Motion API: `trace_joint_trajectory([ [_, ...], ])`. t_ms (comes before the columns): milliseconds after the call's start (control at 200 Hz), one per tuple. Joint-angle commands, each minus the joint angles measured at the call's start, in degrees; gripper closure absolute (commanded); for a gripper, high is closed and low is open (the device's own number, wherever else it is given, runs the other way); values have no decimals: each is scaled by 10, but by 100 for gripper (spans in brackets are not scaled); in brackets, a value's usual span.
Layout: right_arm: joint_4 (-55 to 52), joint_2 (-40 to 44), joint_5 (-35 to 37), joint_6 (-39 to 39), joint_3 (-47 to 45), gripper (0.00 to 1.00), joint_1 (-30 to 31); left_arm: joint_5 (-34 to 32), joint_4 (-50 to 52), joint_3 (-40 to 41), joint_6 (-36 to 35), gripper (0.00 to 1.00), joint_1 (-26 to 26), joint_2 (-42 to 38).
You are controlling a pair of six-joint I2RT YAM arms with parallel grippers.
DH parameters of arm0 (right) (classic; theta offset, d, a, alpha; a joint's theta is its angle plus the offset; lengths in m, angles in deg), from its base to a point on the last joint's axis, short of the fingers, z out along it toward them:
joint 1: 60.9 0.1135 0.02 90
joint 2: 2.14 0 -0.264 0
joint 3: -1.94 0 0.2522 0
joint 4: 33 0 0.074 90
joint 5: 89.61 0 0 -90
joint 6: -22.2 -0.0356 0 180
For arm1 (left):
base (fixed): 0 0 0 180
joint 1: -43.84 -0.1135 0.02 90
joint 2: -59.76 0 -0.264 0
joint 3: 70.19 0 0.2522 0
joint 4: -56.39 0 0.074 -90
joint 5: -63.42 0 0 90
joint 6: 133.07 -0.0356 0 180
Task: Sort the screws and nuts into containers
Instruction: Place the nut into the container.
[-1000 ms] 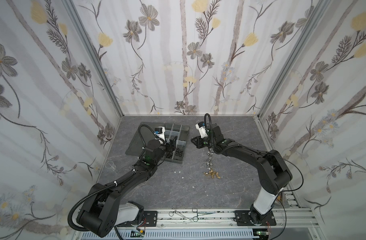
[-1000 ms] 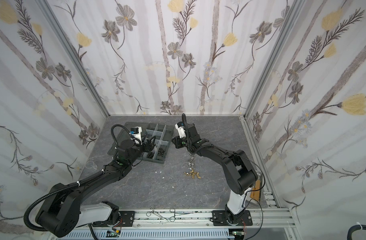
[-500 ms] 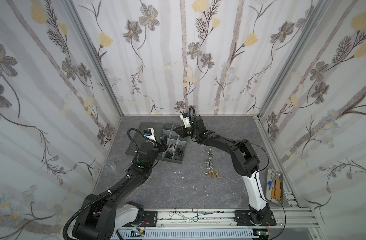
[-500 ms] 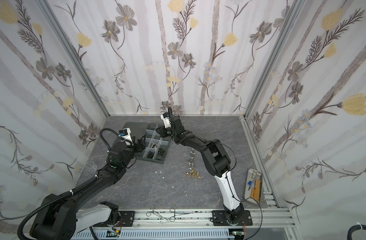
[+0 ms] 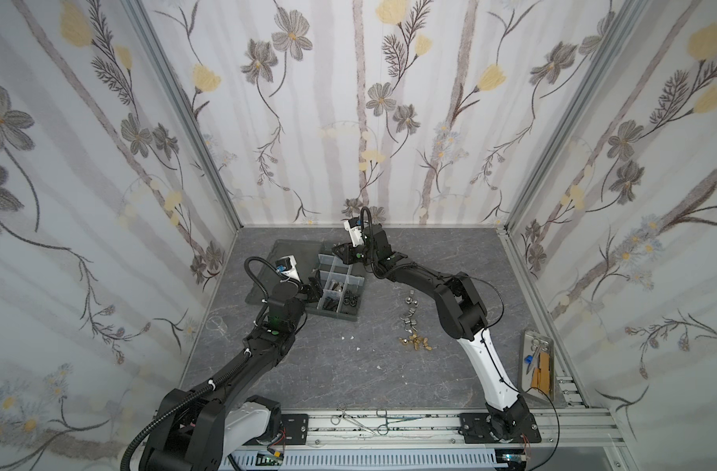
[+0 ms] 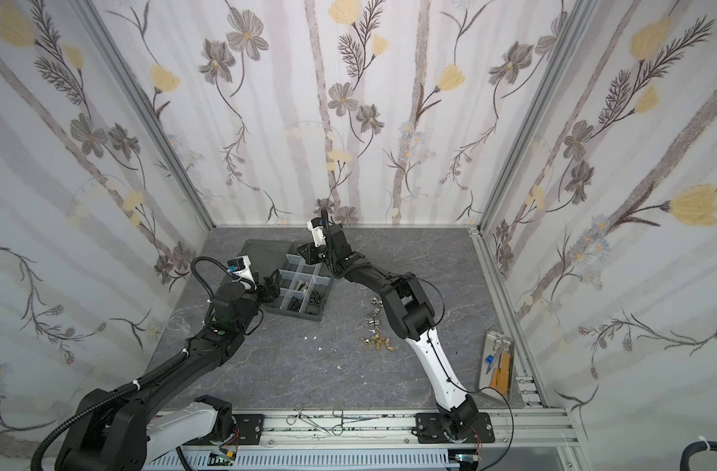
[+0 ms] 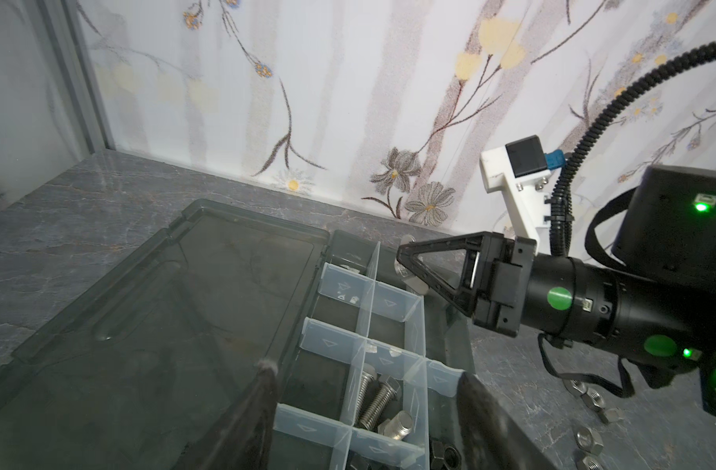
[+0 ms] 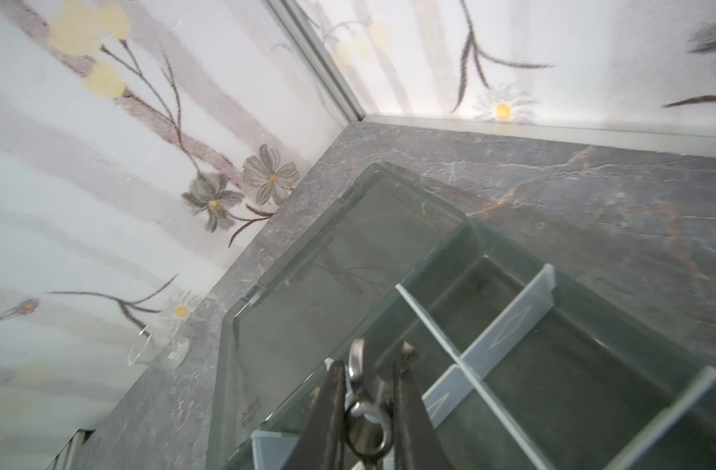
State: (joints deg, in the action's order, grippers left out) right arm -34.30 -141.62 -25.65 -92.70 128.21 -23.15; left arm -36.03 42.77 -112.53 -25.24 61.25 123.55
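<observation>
Right wrist view: dark right fingers (image 8: pixel 332 407) pinch a shiny silver wing nut (image 8: pixel 366 431) above an empty cell (image 8: pixel 462 301) of the smoky plastic organizer box (image 8: pixel 507 321). The left fingers (image 7: pixel 262 407) gape empty over its threaded steel bolts (image 7: pixel 378 403). Beside the box, silver nuts (image 5: pixel 410 322) and brass pieces (image 5: pixel 416 342) wait on the marbled counter (image 5: pixel 328 367): roughly half sorted.

White walls (image 5: pixel 348 102) papered with grey and yellow flowers enclose three sides, joined by aluminium corner posts (image 5: pixel 179 102); the table (image 5: pixel 328 367) is grey, marble-veined, with a metal rail (image 5: pixel 430 424) along its front
</observation>
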Motion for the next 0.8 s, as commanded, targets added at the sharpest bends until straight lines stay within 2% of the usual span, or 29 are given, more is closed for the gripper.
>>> trace_joint_trajectory([
  [0,-5,16,-93,36,2,100,13,-56,50,-13,51,34,-31,-9],
  [95,-11,33,-137,56,-19,100,32,-60,67,-3,87,33,-70,-28],
  [265,-7,59,-133,103,-76,100,76,-27,69,20,112,33,-126,-51],
  [400,-17,48,-100,130,-93,100,101,7,63,19,106,33,-130,-46],
  [545,-24,44,-66,154,-105,100,115,97,25,21,73,30,-128,-41],
  [659,-30,43,-51,169,-104,100,119,104,22,27,67,29,-124,-47],
  [684,-30,41,-46,169,-104,98,119,105,20,30,67,29,-124,-49],
  [734,-35,36,-35,167,-98,85,120,113,12,35,67,28,-124,-53],
  [794,-37,33,-28,163,-94,81,119,121,8,36,64,27,-121,-56],
])
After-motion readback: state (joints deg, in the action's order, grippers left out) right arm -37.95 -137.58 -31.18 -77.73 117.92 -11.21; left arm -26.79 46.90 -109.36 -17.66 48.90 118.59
